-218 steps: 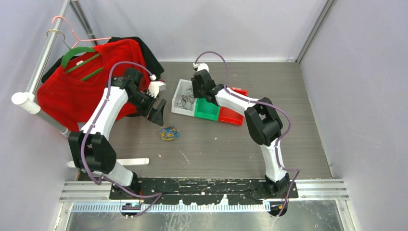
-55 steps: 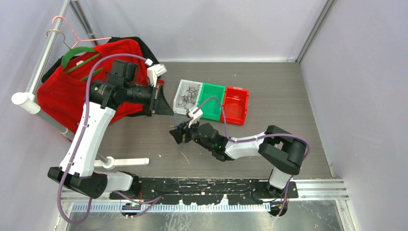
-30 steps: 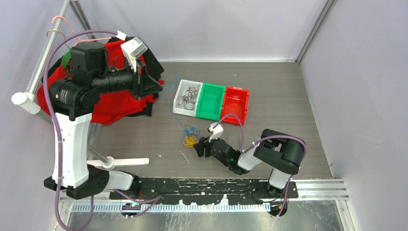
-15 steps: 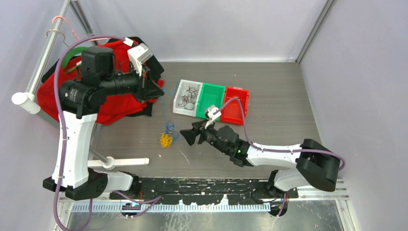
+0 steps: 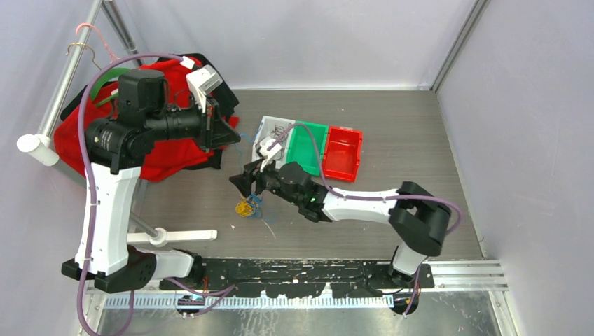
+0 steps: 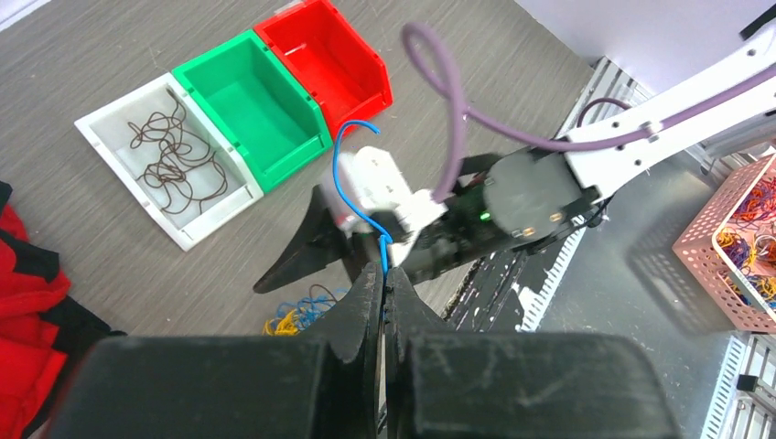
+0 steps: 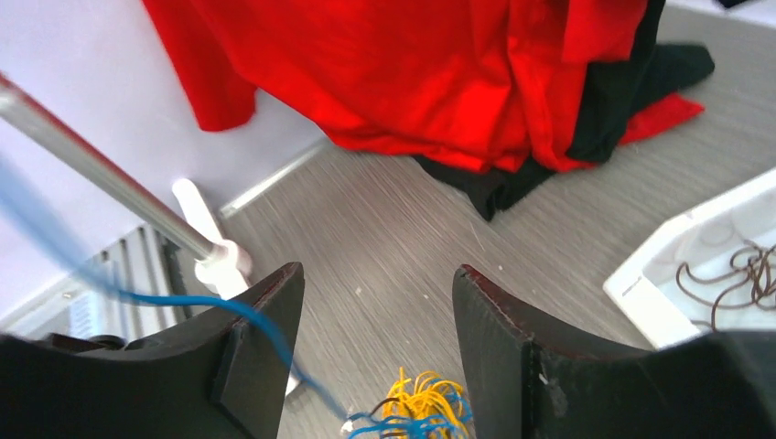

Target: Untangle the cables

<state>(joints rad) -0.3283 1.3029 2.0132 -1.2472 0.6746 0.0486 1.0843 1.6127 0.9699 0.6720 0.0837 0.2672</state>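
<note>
Far L in top view: red garment (image 5: 73, 126) hangs on a rail at 9 o'clock of the table (image 5: 392, 112). L gripper (image 5: 230, 136) is raised beside it, pointing to 3 o'clock. Its wrist cam shows the jaws pinched narrow on 1 blue cable (image 6: 336, 174), which rises from the fingertips and curls over toward 12 o'clock.

On the table, at approx 5 o'clock of the L gripper, lies the tangle (image 5: 246, 206) of yellow and blue cables. R gripper (image 5: 243, 180) is just beside the tangle, at its 12 o'clock, jaws spread wide, holding nothing. In the R wrist cam the tangle sits low between the 2 fingers, and a blurred blue strand runs from the L edge of the view down into it, crossing the L finger.

At 2 o'clock of the tangle, 3 bins stand touching in a row: white bin (image 6: 128, 181) w/ loose dark brown cables (image 6: 174, 165) inside, then green bin (image 6: 247, 101), then red bin (image 6: 320, 55). The R arm partly hides the white bin in top view.
</note>
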